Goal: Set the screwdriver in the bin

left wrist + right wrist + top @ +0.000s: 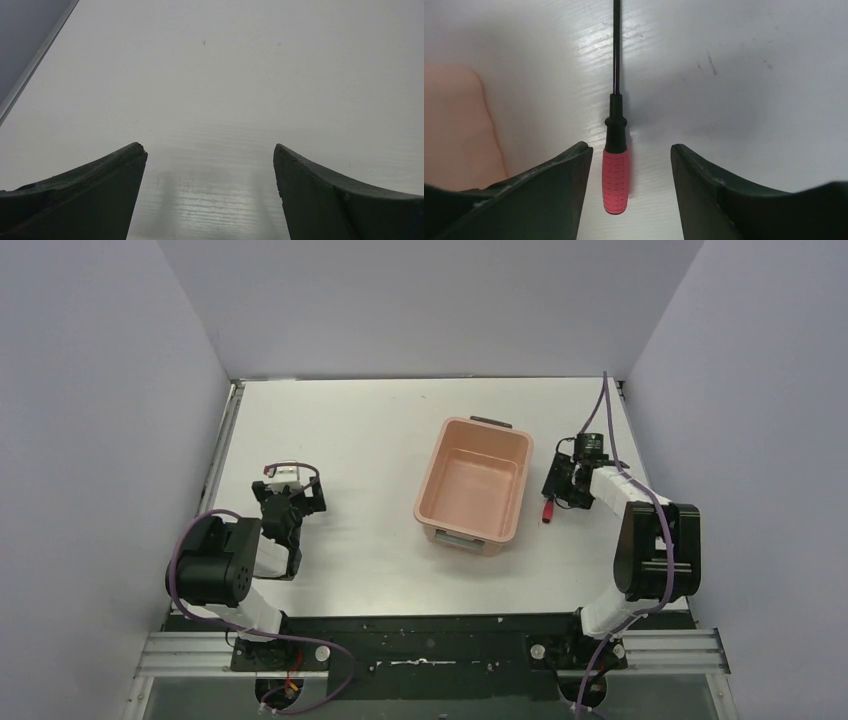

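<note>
The screwdriver (616, 177) has a red handle and a thin black shaft. It lies on the white table just right of the bin (472, 485), a salmon-pink tub with dark grey handles. In the top view only its red handle (548, 511) shows below my right gripper (556, 492). In the right wrist view my right gripper (630, 150) is open, with the handle lying between the fingers, closer to the left finger and touching neither. The bin's side shows at the left (454, 130). My left gripper (288, 502) is open and empty over bare table (209, 148).
Grey walls enclose the table on the left, back and right. A metal rail (222, 445) runs along the table's left edge. The bin looks empty inside.
</note>
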`<state>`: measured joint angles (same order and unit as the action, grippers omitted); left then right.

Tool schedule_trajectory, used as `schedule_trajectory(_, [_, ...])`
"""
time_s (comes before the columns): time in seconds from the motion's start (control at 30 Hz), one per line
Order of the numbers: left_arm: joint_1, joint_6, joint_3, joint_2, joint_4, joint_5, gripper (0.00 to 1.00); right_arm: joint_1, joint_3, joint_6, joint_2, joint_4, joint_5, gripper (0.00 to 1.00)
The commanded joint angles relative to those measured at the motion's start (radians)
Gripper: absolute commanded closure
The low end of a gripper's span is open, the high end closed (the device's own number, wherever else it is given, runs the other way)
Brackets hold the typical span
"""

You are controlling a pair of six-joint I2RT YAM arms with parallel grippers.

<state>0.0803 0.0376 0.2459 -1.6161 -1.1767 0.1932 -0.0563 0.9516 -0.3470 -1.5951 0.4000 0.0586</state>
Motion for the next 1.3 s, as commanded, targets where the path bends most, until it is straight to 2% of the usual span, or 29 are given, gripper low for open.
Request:
schedule_trajectory(0.0, [-0.005,-0.008,0.009,0.006,-0.031,-0.009,0.03,0.026,0.044,0.027,-0.061,-0.006,0.036,0.43])
schedule_trajectory(0.1, [-0.005,-0.007,0.009,0.005,-0.031,-0.008,0.03,0.039,0.038,0.037,-0.101,0.014,-0.038,0.60])
schedule_trajectory(0.23, [-0.005,-0.007,0.009,0.005,-0.033,-0.008,0.03,0.039,0.037,0.058,-0.107,0.034,-0.055,0.96])
schedule_trajectory(0.27, [-0.005,-0.008,0.010,0.006,-0.032,-0.008,0.03,0.039,0.050,0.064,-0.098,0.050,-0.055,1.00])
schedule_trajectory(0.4, [-0.006,-0.008,0.009,0.005,-0.032,-0.008,0.03,0.038,0.182,0.092,-0.042,0.172,-0.095,1.00])
schedule_trajectory(0.5, [-0.005,-0.008,0.009,0.007,-0.032,-0.009,0.03,0.033,0.350,0.120,-0.018,0.355,-0.115,1.00])
schedule_trajectory(0.67, [-0.005,-0.008,0.009,0.006,-0.031,-0.008,0.03,0.029,0.688,0.146,-0.092,0.696,-0.082,1.00])
schedule_trajectory(0.77, [-0.005,-0.008,0.009,0.005,-0.032,-0.009,0.03,0.049,0.846,0.117,-0.114,0.792,-0.071,1.00])
schedule_trajectory(0.9, [-0.005,-0.007,0.010,0.006,-0.032,-0.009,0.03,0.193,0.985,0.037,-0.108,0.790,-0.069,1.00])
schedule_trajectory(1.0, [-0.005,-0.008,0.009,0.005,-0.032,-0.008,0.03,0.342,1.049,-0.038,-0.106,0.724,-0.066,1.00])
schedule_trajectory(1.13, [-0.005,-0.007,0.009,0.005,-0.032,-0.008,0.03,0.532,1.065,-0.099,-0.112,0.600,-0.087,1.00])
schedule_trajectory(1.27, [-0.006,-0.008,0.009,0.005,-0.031,-0.008,0.03,0.604,1.020,-0.117,-0.124,0.557,-0.147,1.00])
